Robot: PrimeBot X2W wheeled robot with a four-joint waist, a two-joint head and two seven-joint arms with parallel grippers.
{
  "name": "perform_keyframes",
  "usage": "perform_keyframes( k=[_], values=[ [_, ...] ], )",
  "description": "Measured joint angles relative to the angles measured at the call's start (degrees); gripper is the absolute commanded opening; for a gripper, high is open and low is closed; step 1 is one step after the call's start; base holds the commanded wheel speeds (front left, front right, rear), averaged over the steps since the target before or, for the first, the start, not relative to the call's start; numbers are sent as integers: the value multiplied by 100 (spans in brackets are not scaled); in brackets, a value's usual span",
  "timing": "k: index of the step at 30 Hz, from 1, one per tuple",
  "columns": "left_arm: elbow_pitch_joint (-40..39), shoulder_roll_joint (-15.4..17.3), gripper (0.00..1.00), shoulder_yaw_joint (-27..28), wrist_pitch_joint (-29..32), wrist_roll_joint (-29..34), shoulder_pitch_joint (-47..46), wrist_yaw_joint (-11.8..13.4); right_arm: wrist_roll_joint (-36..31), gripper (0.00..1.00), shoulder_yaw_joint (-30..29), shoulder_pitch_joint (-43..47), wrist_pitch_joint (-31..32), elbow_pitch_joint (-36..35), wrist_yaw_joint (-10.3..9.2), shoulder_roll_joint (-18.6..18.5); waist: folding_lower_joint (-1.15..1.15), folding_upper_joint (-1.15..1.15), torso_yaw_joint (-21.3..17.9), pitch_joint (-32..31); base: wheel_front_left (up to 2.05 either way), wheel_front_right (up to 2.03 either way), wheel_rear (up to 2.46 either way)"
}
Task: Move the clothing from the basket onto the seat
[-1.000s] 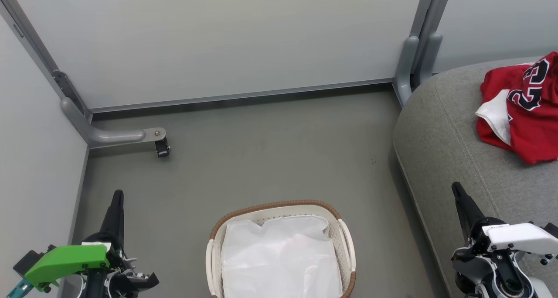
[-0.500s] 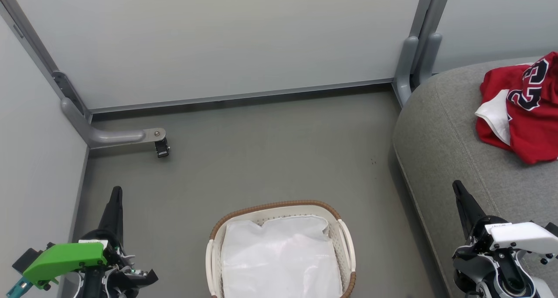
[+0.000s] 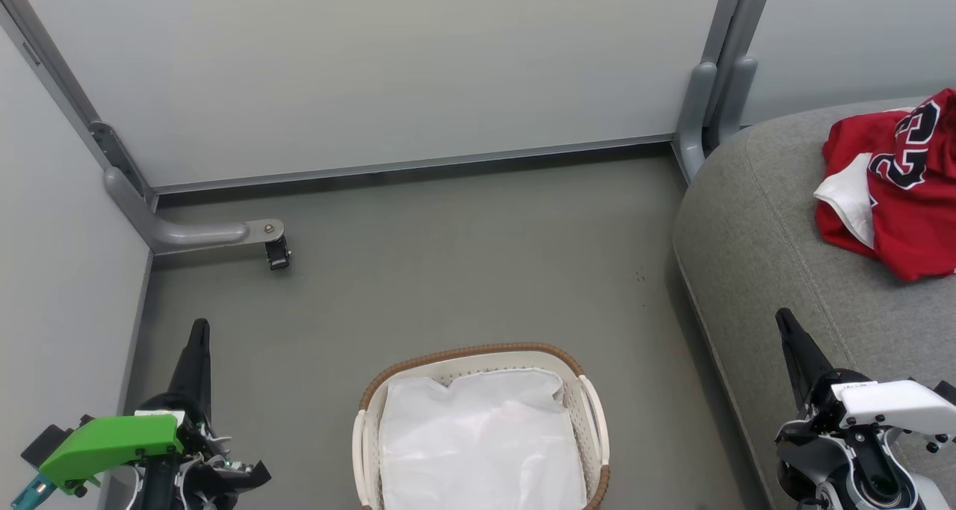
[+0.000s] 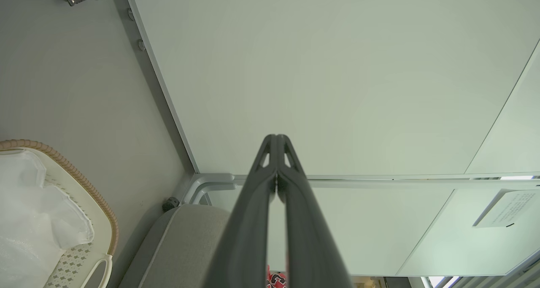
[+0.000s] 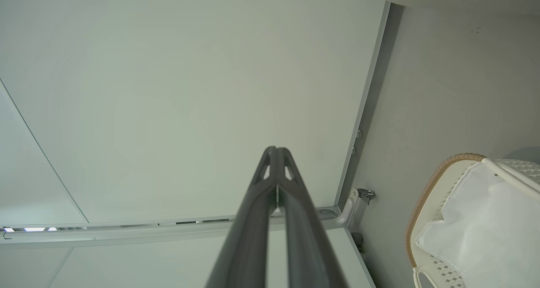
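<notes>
We had both pincers pressed shut and empty: the left gripper [image 3: 199, 332] at seven o'clock in the head view, the right gripper [image 3: 784, 322] at five. The clothing [image 3: 904, 196] lay heaped on the seat [image 3: 754, 226], about one-thirty from the right gripper, the nearer arm, with its visible bulk running twelve-to-six. The basket [image 3: 478, 352] between them showed a white liner [image 3: 478, 435] and no red, so we judged the job done. Bare floor [image 3: 463, 271] opened toward eleven.

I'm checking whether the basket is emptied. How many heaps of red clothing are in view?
1: the clothing lies bunched on the seat. The basket shows just a white liner; pieces may hide in the bunch.
</notes>
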Motion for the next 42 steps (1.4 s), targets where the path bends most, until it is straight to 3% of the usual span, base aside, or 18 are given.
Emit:
perform_keyframes(
  k=[42],
  values=[
    [-1, 0, 0, 0, 0, -1, 0, 0, -15, 0, -30, -3, 24, 0, -1, 18, 0, 0, 0, 0, 0, 0, 0]
  ],
)
